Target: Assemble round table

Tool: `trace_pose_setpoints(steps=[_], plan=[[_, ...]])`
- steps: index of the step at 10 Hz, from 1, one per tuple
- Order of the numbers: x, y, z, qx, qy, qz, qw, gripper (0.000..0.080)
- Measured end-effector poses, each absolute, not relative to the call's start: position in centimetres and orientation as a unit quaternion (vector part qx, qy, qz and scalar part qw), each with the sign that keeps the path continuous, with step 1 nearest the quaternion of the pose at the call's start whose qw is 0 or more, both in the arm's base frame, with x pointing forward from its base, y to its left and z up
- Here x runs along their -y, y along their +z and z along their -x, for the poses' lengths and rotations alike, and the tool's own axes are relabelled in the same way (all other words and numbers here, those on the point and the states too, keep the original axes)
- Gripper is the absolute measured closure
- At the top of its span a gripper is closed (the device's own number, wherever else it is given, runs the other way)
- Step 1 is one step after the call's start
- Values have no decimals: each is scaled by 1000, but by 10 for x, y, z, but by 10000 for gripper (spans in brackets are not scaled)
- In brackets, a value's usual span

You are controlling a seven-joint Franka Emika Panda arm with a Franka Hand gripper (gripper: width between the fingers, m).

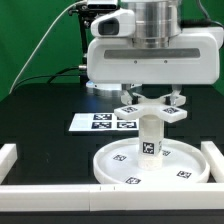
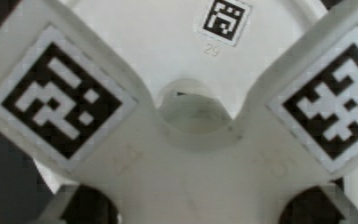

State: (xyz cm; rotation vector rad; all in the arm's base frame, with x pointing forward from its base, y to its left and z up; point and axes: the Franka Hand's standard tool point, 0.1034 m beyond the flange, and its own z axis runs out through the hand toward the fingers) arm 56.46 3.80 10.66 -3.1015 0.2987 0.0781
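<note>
The large round disc (image 1: 112, 166) lies flat on the black table near the front. The short cylindrical leg (image 1: 150, 138) stands upright on its central hub. The cross-shaped base (image 1: 150, 109) sits on top of the leg, tags facing up. My gripper (image 1: 152, 99) comes straight down over it, one finger on each side of the cross's middle, shut on it. In the wrist view the cross-shaped base (image 2: 194, 160) fills the picture, with the leg showing below it and tagged arms on either side. My gripper (image 2: 202, 208) shows only as dark fingers (image 2: 91, 205) in the corners.
The marker board (image 1: 98, 121) lies flat behind the disc toward the exterior view's left. Long white border rails run along the front (image 1: 100, 195), the exterior view's left (image 1: 8, 158) and right (image 1: 214, 160). A green backdrop stands behind.
</note>
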Motion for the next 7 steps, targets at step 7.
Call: trace_pose_setpoints(steps=[7], plan=[[-38, 106, -565, -111, 20, 994, 12, 357]])
